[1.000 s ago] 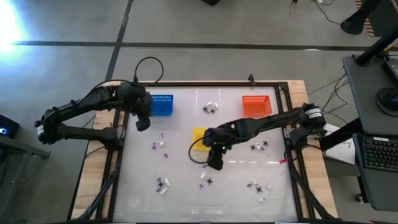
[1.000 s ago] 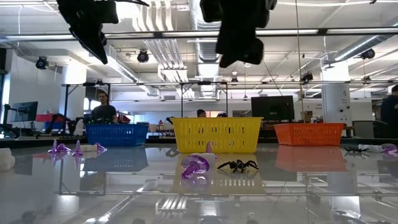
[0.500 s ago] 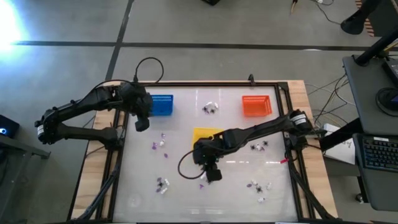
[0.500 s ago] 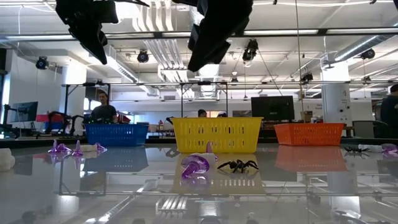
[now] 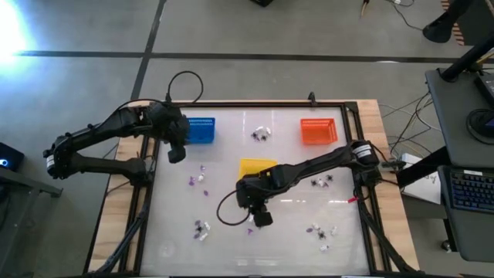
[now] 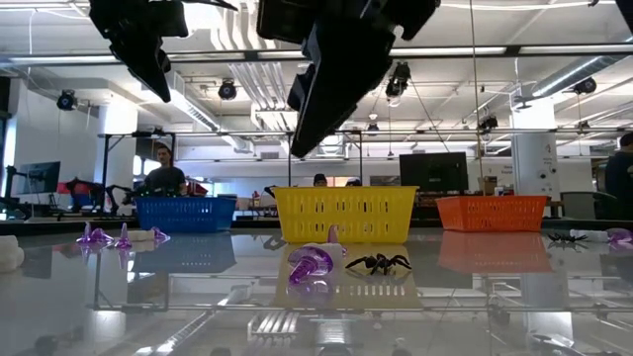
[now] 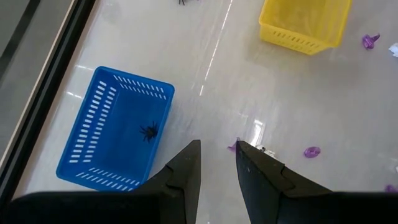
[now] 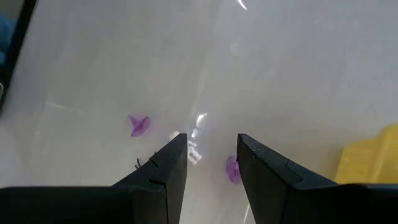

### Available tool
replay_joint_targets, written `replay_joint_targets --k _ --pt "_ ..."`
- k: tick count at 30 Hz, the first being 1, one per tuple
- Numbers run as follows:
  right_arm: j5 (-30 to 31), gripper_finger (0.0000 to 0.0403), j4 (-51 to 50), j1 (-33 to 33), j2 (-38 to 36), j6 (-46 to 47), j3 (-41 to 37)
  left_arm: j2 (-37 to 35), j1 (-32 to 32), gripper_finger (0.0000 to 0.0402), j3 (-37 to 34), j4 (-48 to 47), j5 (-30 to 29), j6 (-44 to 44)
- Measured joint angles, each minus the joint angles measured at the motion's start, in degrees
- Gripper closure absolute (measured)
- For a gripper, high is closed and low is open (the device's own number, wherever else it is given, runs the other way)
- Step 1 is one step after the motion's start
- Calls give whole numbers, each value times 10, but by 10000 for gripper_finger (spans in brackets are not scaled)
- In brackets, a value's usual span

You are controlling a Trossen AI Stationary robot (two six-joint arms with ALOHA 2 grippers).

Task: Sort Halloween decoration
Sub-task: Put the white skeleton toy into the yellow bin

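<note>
Right pincer (image 5: 262, 219) swung toward table front, fingers apart, empty, purple trinket (image 8: 232, 169) just beyond its tips, left pincer (image 7: 217, 163) parted.

Glossy white table (image 5: 231, 232); plastic mesh blue basket (image 7: 99, 134).

Right arm stretched across to mid-tabletop, right gripper (image 5: 262, 218) raised and tilted, jaws parted with nothing between them. Left arm bent at the far left corner, left gripper (image 5: 177, 154) pointing down, held high, jaws a narrow gap apart, empty.
</note>
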Motion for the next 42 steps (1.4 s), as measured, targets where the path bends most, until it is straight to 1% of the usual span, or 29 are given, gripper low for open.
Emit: replay_joint_targets --k 6,10,18,25,36,42 --pt "0 271 0 6 1 -23 0 0 0 317 0 0 0 -16" --pt "0 271 -1 14 3 -20 -1 0 0 317 0 0 0 -26" --pt "0 271 14 39 31 -50 -1 0 0 317 0 0 0 -36" --pt "1 271 42 38 58 -44 -1 0 0 317 0 0 0 -38" --pt "1 271 25 40 81 -44 -2 0 0 317 0 0 0 -38" --pt "14 273 24 36 94 -4 -1 0 0 317 0 0 0 -40"
